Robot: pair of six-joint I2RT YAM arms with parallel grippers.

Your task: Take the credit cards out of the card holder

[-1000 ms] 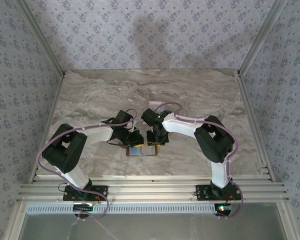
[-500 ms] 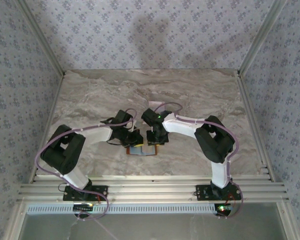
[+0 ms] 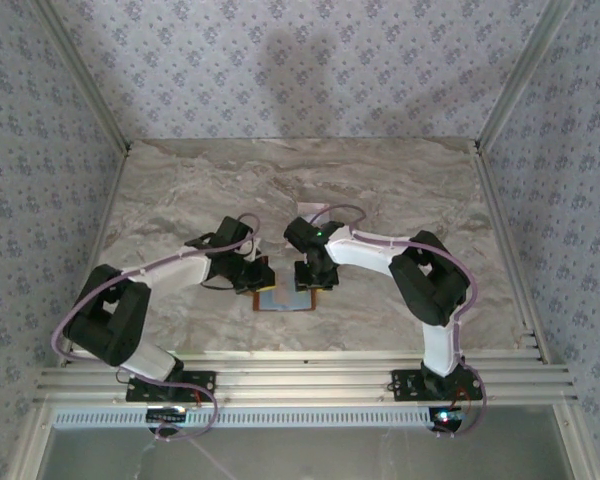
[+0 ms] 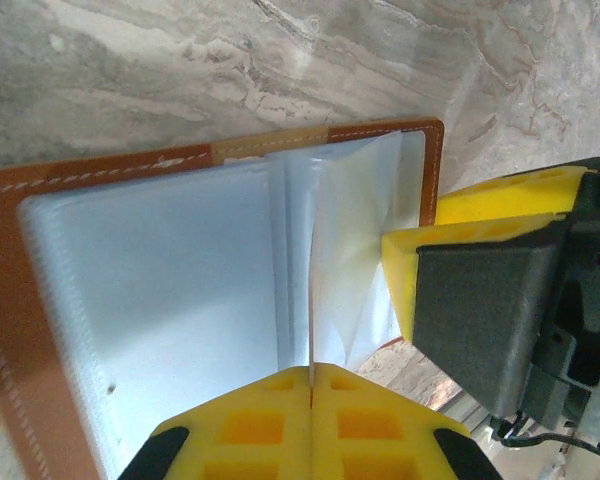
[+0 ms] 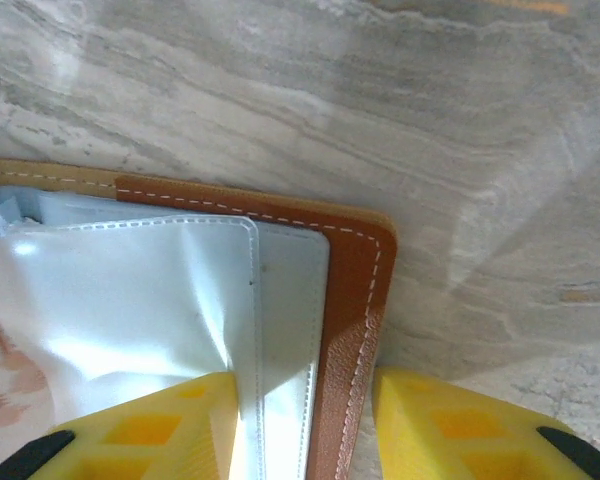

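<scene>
Card holder (image 3: 285,300) lies open, flat on the worktop (image 3: 180,190), close to the near edge and about midway along it. My left gripper (image 4: 310,385) is pinched tight on a pale card, drawing it out of a clear sleeve (image 4: 355,250), which stands up from the spine. My right gripper (image 5: 305,388) is narrowly parted and straddles the holder's brown right edge. Grip there: cannot tell. Pale card (image 5: 5,365) with reddish print shows through the sleeve.
</scene>
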